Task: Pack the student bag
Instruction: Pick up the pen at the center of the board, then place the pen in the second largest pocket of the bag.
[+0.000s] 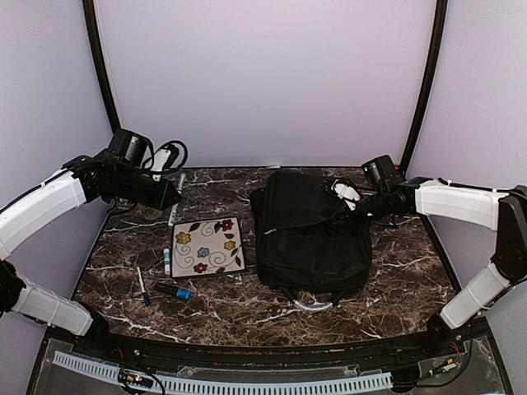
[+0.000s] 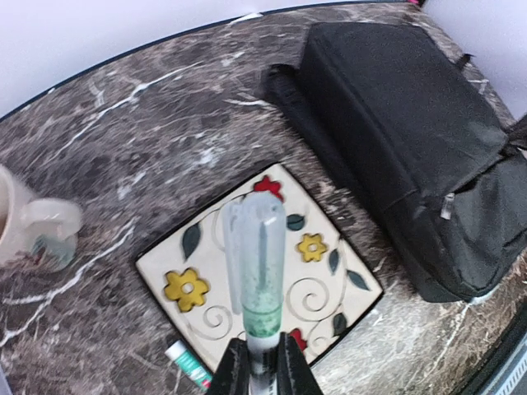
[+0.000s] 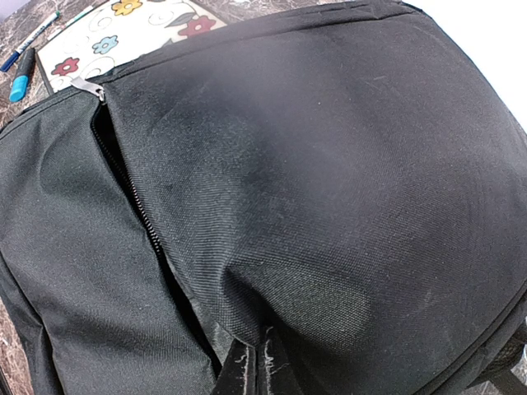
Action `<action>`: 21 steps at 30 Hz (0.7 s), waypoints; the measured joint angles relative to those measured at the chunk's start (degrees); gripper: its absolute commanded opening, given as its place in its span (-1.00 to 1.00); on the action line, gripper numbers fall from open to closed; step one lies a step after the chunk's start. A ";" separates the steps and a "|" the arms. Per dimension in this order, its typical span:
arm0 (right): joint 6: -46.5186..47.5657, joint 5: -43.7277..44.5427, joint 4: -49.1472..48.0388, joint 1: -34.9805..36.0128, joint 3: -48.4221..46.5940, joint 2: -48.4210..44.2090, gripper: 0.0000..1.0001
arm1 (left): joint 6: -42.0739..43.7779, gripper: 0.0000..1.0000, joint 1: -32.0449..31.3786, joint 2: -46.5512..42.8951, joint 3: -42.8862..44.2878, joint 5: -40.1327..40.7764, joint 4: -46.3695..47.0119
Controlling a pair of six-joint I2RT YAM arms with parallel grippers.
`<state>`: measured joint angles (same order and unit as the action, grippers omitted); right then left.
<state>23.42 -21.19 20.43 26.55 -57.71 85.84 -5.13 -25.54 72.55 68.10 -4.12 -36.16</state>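
Fabric of the student bag (image 1: 309,243) is bunching between the fingers of the right gripper (image 3: 247,368), which are pressing together on a fold of it beside a zipper (image 3: 123,173). The bag is lying flat on the right half of the table (image 1: 247,309), its grey loop handle (image 1: 311,305) pointing toward the near edge. The left gripper (image 2: 262,366) is hanging near the far-left corner, pinching a clear-capped marker (image 2: 257,263). A floral tile (image 1: 207,245) is lying just left of the bag, and a mug (image 2: 33,226) is standing toward the far-left corner. A green-ended marker (image 1: 167,262) is lying beside the tile's left edge, with a blue pen (image 1: 142,285) and a blue-capped marker (image 1: 174,290) lying closer to the near-left corner.
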 measured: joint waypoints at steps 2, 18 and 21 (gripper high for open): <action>-0.17 0.00 -0.02 0.00 0.00 -0.13 -1.00 | 0.31 -0.97 -3.52 1.03 -0.35 -1.57 3.06; -1.01 0.20 4.13 -0.04 -3.91 -2.01 -1.00 | 18.32 -0.98 -29.68 18.86 6.23 -3.74 25.33; -0.17 0.28 7.63 -0.13 -7.37 -1.99 -1.00 | 23.26 -0.97 -32.52 24.11 10.08 -2.14 25.42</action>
<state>23.24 -20.91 28.05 26.41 -65.08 83.85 18.13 -58.06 96.66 78.17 -6.26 -10.74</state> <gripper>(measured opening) 0.006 0.096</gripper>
